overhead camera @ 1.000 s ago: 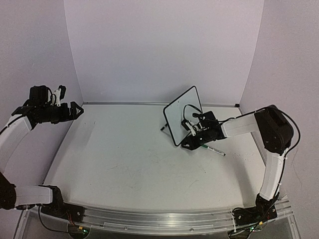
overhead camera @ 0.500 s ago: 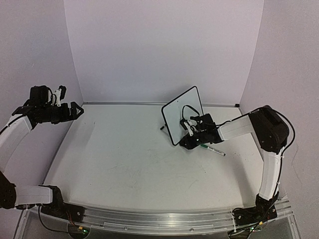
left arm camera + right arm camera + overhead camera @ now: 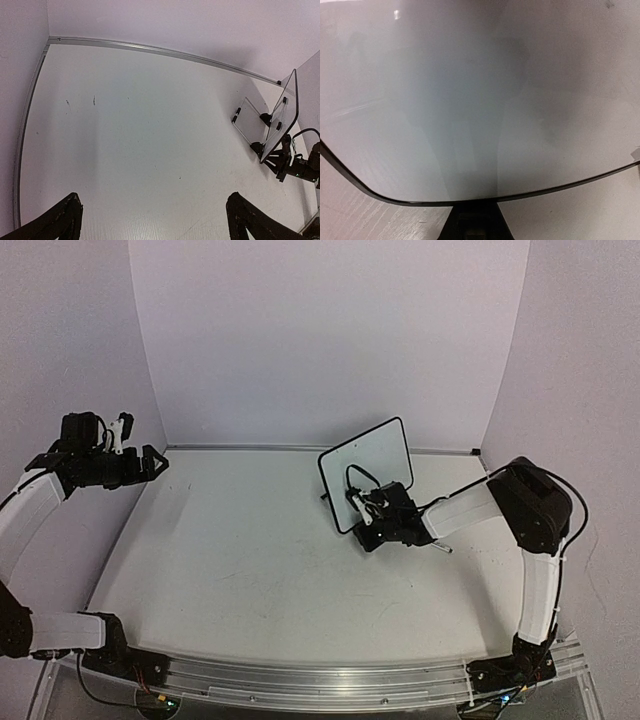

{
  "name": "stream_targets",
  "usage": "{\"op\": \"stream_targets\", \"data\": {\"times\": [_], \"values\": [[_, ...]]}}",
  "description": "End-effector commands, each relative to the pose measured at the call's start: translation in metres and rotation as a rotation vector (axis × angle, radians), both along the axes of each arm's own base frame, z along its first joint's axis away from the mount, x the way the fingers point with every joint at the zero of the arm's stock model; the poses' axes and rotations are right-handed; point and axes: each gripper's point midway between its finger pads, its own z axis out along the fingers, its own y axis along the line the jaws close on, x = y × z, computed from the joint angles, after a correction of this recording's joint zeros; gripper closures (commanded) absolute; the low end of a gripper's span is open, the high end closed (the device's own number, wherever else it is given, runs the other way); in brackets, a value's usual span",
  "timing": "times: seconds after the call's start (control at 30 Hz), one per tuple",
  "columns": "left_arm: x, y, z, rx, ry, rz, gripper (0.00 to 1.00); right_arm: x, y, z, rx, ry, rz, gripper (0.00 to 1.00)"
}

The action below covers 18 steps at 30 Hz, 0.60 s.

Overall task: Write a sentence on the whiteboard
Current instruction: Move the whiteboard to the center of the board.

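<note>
Right claw (image 3: 360,508) pinches lower edge of whiteboard (image 3: 376,454); left claw (image 3: 152,215) agape.

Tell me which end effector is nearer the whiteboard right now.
Right. The right end effector sits at the whiteboard's lower front edge; the left end effector hangs open far off at the table's left side.

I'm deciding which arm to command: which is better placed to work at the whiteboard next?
Right. The right gripper sits at the lower edge of the whiteboard, its camera filled by the board; the left gripper hangs open far to the left.
</note>
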Motion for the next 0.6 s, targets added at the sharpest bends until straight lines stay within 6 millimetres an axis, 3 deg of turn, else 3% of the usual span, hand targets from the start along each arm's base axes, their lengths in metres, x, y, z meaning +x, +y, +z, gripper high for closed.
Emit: {"op": "stream_targets", "data": {"times": [0.0,0.2,0.57], "values": [[0.003,0.001,0.011,0.010,-0.044,-0.004,0.00,-0.009,0.006,0.016,-0.023,-0.060,-0.117,1.00],[0.003,0.001,0.010,0.007,-0.039,0.000,0.01,-0.033,0.027,0.006,-0.066,-0.035,-0.202,1.00],[0.004,0.002,0.008,0.005,-0.030,0.005,0.00,-0.080,0.092,0.000,-0.048,0.054,-0.237,1.00]]}}
